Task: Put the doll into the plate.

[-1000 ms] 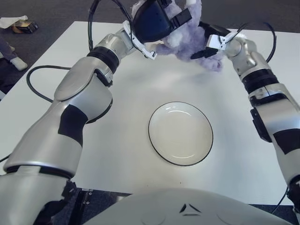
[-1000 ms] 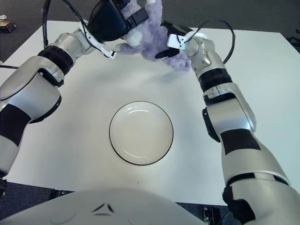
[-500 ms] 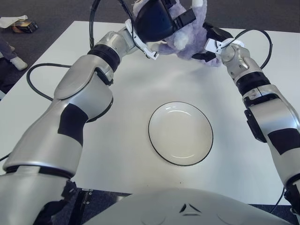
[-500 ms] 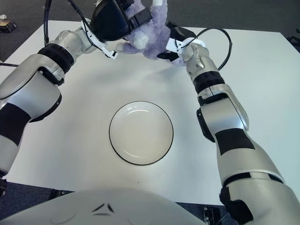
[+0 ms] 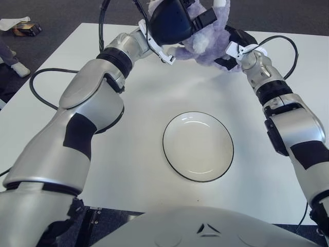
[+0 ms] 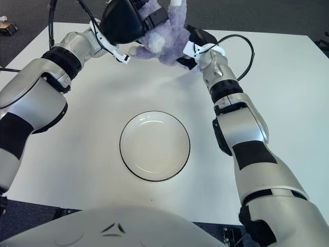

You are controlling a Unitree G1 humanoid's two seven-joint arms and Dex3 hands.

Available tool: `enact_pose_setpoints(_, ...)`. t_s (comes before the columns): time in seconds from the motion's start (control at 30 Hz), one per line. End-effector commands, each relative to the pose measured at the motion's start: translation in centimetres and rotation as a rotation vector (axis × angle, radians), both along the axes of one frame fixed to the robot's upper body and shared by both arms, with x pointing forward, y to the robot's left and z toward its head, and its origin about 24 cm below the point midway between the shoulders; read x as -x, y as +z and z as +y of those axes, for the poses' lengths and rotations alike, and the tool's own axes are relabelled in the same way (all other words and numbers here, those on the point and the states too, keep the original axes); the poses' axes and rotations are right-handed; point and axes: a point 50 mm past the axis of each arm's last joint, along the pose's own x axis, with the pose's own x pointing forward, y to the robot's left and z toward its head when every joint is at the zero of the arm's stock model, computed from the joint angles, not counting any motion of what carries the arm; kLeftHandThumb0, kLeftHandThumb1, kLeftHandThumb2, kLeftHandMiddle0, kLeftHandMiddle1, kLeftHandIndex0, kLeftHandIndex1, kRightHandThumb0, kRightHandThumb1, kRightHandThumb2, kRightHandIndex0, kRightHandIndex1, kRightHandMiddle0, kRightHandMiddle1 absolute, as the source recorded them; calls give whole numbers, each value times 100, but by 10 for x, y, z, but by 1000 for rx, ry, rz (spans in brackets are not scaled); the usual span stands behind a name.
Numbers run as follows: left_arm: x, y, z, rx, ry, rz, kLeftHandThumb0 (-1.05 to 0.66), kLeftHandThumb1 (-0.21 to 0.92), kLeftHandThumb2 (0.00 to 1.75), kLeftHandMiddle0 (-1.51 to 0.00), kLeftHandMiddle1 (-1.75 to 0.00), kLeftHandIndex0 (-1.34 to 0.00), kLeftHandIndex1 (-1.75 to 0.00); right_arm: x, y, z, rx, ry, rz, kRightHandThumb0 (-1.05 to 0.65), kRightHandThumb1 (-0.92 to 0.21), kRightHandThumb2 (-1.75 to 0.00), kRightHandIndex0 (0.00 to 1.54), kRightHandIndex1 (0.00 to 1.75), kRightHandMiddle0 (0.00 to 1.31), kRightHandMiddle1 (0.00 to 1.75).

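Item: doll. Purple plush, held up at the far edge of the white counter, between the two hands. Its upper part runs out of the top of the view, so its long axis cannot be read with confidence; the visible bulk spreads more side to side than toward the robot.

Item: left hand. Dark-shelled, at the doll's left flank, fingers pressed into the plush and clamped on it.

Item: right hand. At the doll's right flank, dark fingers closing against the fur from the opposite side. The doll appears carried by the left hand while the right closes on it.

Item: plate. White, dark-rimmed, holding nothing, flat on the counter near the robot's body, roughly on the midline.

Governing relation: the plate lies well apart from the doll, straight back toward the robot and below it. The hands are not equally far from the plate; the right is plainly nearer.

Judgement: the coming move likely calls for the right hand to take the doll and the left to let go, then the right to lower it over the plate's centre. Too early a release could let the doll slip.
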Motion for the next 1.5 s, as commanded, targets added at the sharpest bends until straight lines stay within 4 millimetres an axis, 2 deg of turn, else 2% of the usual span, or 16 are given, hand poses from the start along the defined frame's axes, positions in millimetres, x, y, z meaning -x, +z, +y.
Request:
enact_pose_setpoints(0.0,1,13,-2,48,-7,-2,-48,30,130,-123,-175,-64,-171,0,-3,1,-131,-23,42,0,1,-159,94,145,67,175)
enact_pose_setpoints(0.13,0,11,-3,73,-2,26,-50,25,138,-125,-175,-66,-174,0,-2,1,-195,-27,66,0,0,-156,95,140,66,175)
enact_pose_setpoints(0.43,-3,5,-5,146,29,160,-49,26,137,-123,-175,-65,-175,0,-2,-2,-222,-55,87,0,-1,-154,97,135,66,175)
enact_pose_setpoints(0.57,-4,4,-5,165,43,209,-48,31,132,-118,-175,-62,-175,1,-2,-2,-222,-62,89,0,-1,-154,98,135,66,175)
enact_pose_setpoints(0.8,-5,1,-7,177,46,253,-42,50,108,-102,-175,-47,-175,2,-3,-3,-222,-64,85,0,0,-155,98,136,66,175)
enact_pose_setpoints(0.93,-5,-2,-8,236,42,346,-39,65,89,-80,-175,-36,-175,3,-3,-4,-187,-78,63,0,-1,-155,98,137,65,175)
enact_pose_setpoints(1.07,-6,-3,-10,288,36,456,-37,79,69,-51,-175,-27,-175,3,-3,-5,-157,-84,50,0,1,-157,99,137,66,175)
enact_pose_setpoints(1.2,-6,-3,-11,308,17,558,-62,79,76,-31,-152,-6,-154,4,-2,-6,-124,-83,31,0,3,-159,100,137,67,175)
enact_pose_setpoints(1.23,-5,-3,-12,311,8,585,-62,79,76,-31,-152,-6,-154,4,-2,-6,-113,-82,24,0,3,-159,100,137,67,175)
enact_pose_setpoints(1.27,-5,-2,-13,314,-4,640,-68,82,72,-25,-145,-3,-144,4,-2,-7,-102,-78,16,0,3,-159,100,138,67,175)
enact_pose_setpoints(1.33,-4,-2,-13,314,-24,710,-74,87,66,-19,-141,-1,-133,5,-2,-7,-91,-70,7,0,4,-160,100,138,68,175)
enact_pose_setpoints(1.47,-2,1,-13,310,-55,810,-82,91,62,-7,-138,0,-117,6,-1,-7,-53,-50,-21,0,4,-160,101,138,68,175)
